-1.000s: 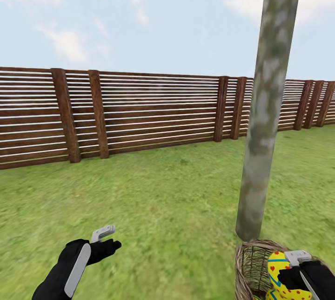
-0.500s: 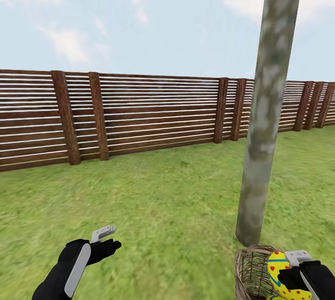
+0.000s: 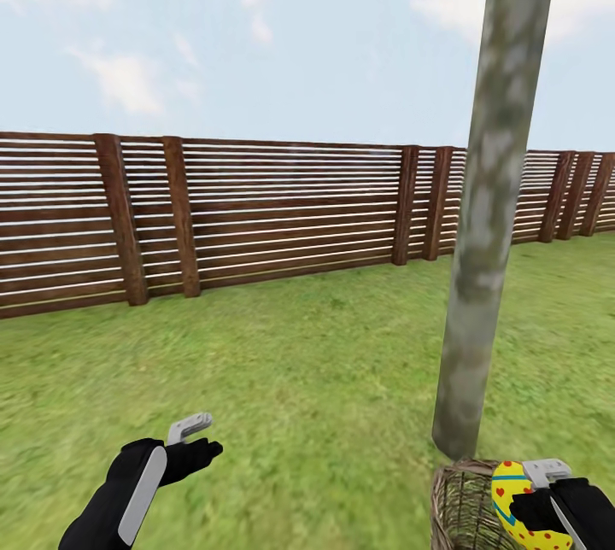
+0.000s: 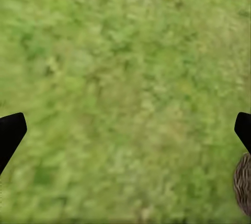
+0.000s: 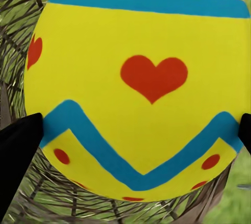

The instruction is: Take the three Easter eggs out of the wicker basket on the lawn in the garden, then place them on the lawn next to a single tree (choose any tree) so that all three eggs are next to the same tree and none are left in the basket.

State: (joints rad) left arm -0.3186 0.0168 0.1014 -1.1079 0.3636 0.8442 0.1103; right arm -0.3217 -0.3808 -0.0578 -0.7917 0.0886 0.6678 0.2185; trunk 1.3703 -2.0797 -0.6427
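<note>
The right gripper (image 3: 547,494) grips an egg (image 3: 512,503) above the basket (image 3: 461,503) (beside the tree (image 3: 491,217)); the left gripper (image 3: 198,439) hovers spread over lawn (image 3: 325,362).

Yellow Easter egg (image 5: 141,85) with red hearts and blue zigzag, brown wicker basket (image 3: 461,503), green lawn (image 3: 325,362)

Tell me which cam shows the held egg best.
Right wrist view: the egg is close up, heart and zigzag band sharp, pinched between the right tool's fingertips. Head view catches it small at the frame's corner, over the wicker basket.
</note>
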